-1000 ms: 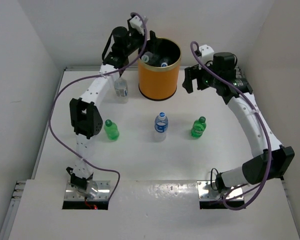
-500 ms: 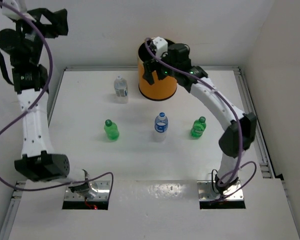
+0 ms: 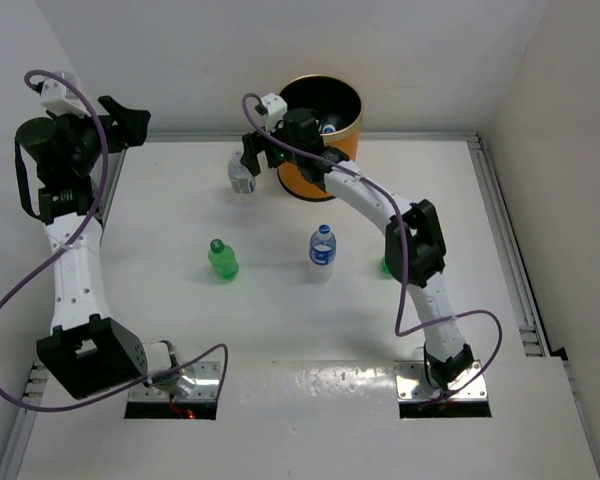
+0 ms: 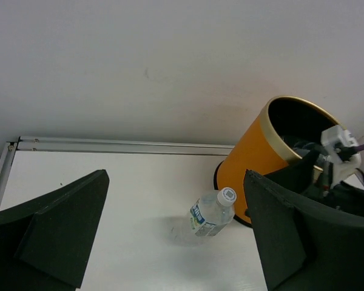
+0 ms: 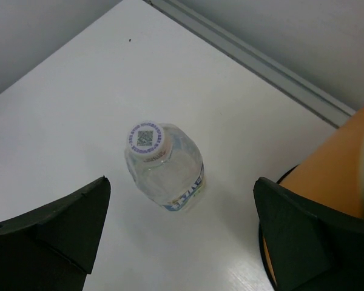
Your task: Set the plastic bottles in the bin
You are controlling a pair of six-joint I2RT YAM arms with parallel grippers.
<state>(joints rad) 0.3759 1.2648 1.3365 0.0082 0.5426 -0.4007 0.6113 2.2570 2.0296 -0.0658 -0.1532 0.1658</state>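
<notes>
A clear white-capped bottle (image 3: 242,178) stands upright left of the orange, gold-rimmed bin (image 3: 310,165). My right gripper (image 3: 252,158) hovers open just above it; in the right wrist view the bottle (image 5: 164,167) sits between and below the black fingers (image 5: 60,224), untouched. My left gripper (image 3: 128,122) is open and empty, raised at the far left, looking at the same bottle (image 4: 213,212) and the bin (image 4: 264,157). A green bottle (image 3: 221,260) and a blue-capped clear bottle (image 3: 322,250) stand mid-table. Another green bottle (image 3: 385,265) is mostly hidden behind the right arm. Bottles (image 3: 327,125) lie inside the bin.
The table's raised back rail (image 4: 121,145) runs along the white wall behind the bin. White walls close in on the left, back and right. The right arm stretches across the table in front of the bin.
The left arm swung away from the bin to the far left and lifted. The right arm swept left past the bin to above the white-capped bottle, and its jaws widened.
</notes>
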